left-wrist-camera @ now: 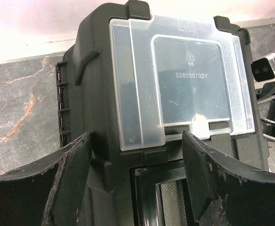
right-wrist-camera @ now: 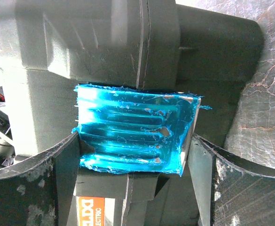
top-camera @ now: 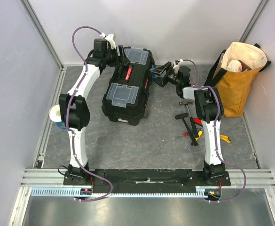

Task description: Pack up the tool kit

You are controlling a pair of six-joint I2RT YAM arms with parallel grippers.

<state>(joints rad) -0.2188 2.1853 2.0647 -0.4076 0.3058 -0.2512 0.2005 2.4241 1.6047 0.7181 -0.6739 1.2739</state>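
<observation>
Top view: the toolbox sits upper centre, with the tools at lower right. Left wrist: the left gripper, jaws apart, straddles the toolbox's lidded end. Right wrist: the right gripper, released, flanks the blue latch.

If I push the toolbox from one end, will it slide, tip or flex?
It will probably slide rather than tip: the toolbox sits low and broad on the table. It is likely stiff, since the body looks like moulded hard plastic. It is perhaps light for its size, because the hand tools lie outside it.
</observation>
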